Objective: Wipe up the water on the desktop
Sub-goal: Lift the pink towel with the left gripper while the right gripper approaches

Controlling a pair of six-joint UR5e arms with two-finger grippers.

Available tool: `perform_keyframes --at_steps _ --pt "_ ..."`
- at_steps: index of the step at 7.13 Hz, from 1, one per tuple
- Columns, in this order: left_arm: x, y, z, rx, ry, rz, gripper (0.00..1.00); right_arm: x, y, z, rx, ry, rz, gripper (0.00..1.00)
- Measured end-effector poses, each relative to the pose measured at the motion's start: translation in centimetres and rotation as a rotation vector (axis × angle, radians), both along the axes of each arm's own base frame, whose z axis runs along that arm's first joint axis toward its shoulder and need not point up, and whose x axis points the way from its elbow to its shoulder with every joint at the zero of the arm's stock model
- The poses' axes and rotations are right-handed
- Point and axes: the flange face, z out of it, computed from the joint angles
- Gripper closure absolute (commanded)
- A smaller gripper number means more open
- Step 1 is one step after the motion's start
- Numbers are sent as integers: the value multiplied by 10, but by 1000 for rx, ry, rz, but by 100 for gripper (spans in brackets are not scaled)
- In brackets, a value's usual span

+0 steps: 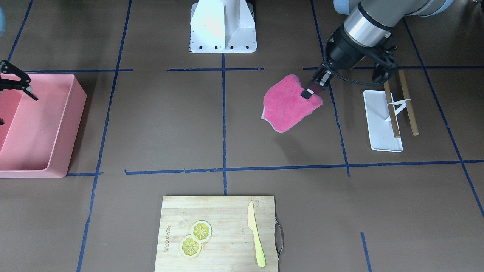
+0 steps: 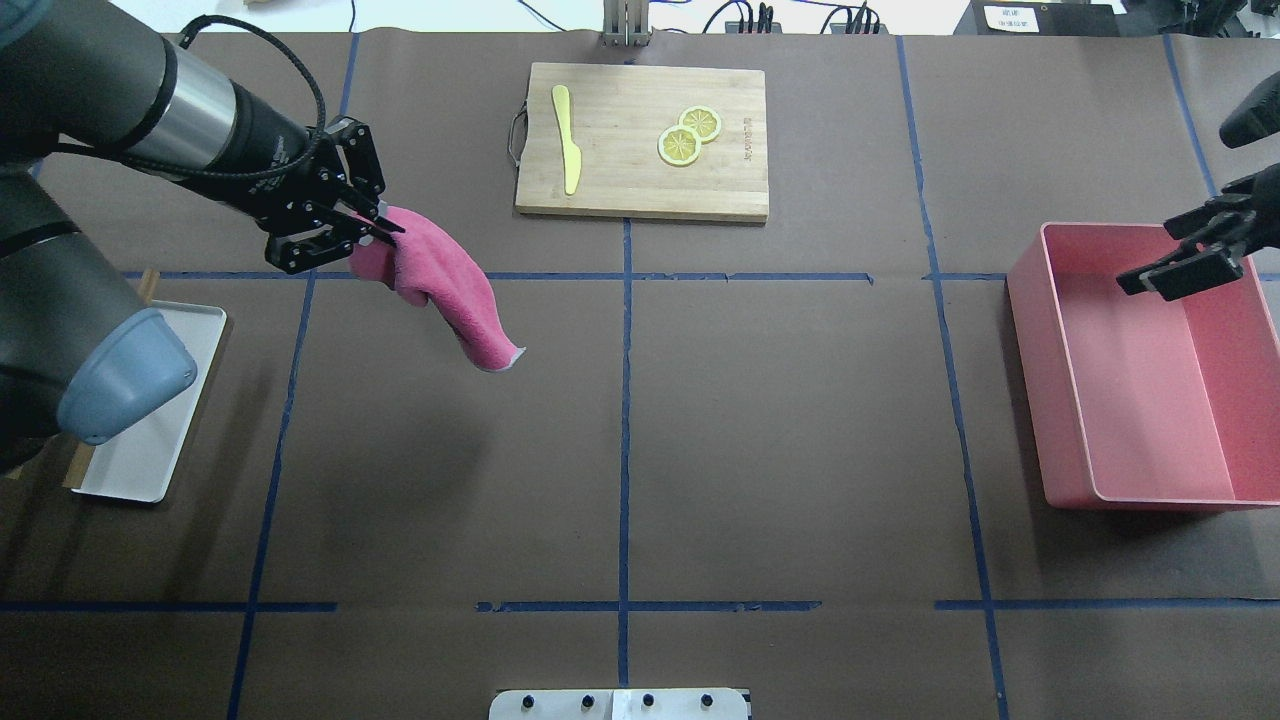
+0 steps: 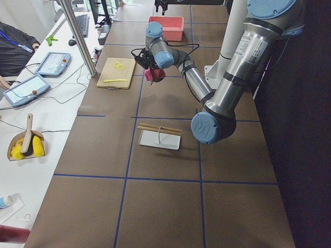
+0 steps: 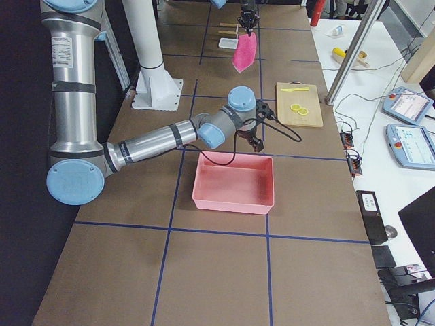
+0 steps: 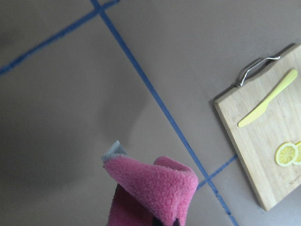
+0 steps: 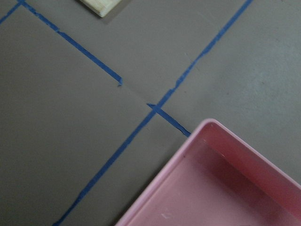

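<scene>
Brown counter (image 1: 162, 121) with a blue tape (image 1: 224, 124) grid.

Front view: left pincer (image 1: 313, 91) is clamped on one edge of the pink cloth (image 1: 287, 104). Cloth hangs clear of the surface, shadow below it. White tray (image 1: 378, 130) with two wooden sticks (image 1: 394, 122) sits just beside. Right pincer (image 1: 17, 81) is over the pink bin (image 1: 60, 151), fingers apart, nothing in them. No wet patch visible anywhere.

Overhead: cloth droops from the left pincer toward the centre tape line. Can't tell here if its tip touches. Risk: the grip is only a small pinch of fabric, so drag on the matte surface could pull it out mid-wipe.

Side views: cloth is well off the counter. Risks: with no water visible, the wipe may land on the wrong square. A sweep toward the tray could knock the sticks off.

Left wrist: cloth is bunched at the fingers, so likely only a fold touches down, giving poor coverage.

Right wrist: bin corner, tape and a corner of the cutting board only.

Writing: printed mark on the cutting board (image 1: 211, 211) beside the lemon slices (image 1: 196, 238), too small to read. Nothing else legible.
</scene>
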Motion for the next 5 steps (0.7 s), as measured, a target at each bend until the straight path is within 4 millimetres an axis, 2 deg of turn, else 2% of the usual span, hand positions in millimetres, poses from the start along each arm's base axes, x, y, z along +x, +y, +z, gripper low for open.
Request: perform_keyframes --at_steps 1,3,5 --pt "8 -4 -20 -72 33 -31 95 -27 2 -38 31 -38 -25 0" --pt "23 -4 -52 -187 85 -78 95 -99 20 -119 78 -111 -54 0" --pt "45 3 -71 -272 112 -141 95 -191 56 -192 125 -167 -13 0"
